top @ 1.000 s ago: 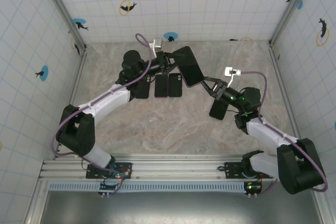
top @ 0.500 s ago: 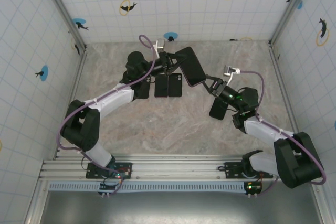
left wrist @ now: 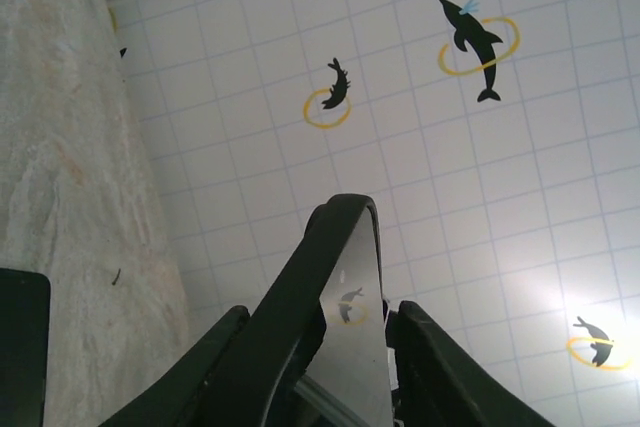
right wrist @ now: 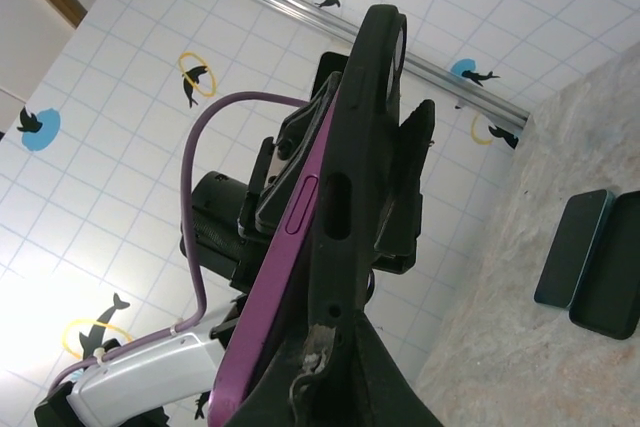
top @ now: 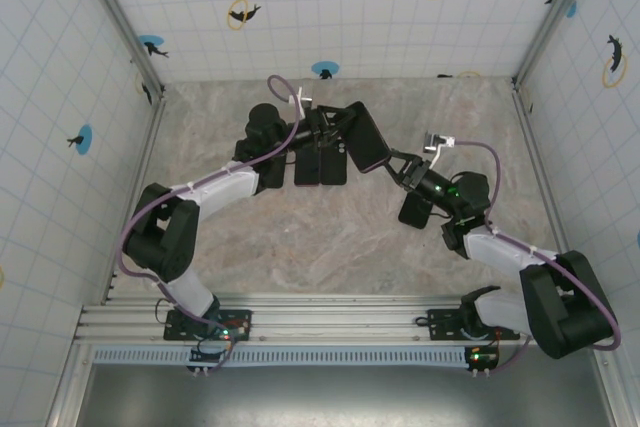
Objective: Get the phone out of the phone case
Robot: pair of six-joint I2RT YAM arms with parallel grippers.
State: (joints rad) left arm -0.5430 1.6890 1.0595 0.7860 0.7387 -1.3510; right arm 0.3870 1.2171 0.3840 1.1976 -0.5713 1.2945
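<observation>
A purple phone [right wrist: 290,247] sits in a black phone case [right wrist: 365,137] and is held in the air over the middle of the table, tilted on edge. My right gripper [right wrist: 340,347] is shut on the case's lower end [top: 385,159]. My left gripper [left wrist: 320,337] straddles the other end with its jaws open. Its fingers [left wrist: 440,367] stand a little off either side of the glossy screen [left wrist: 352,327]. In the top view the phone [top: 365,137] hangs between the left gripper [top: 335,137] and the right gripper [top: 397,163].
Two dark phones [top: 320,162] lie side by side on the marble floor under the left arm, and another dark one [top: 270,172] lies further left. One more dark slab [top: 415,209] lies below the right wrist. Tiled walls close in three sides.
My right gripper has shut on the case's lower end. My left gripper's jaws have since opened off the phone's other end. The held phone has stayed about where it was.
</observation>
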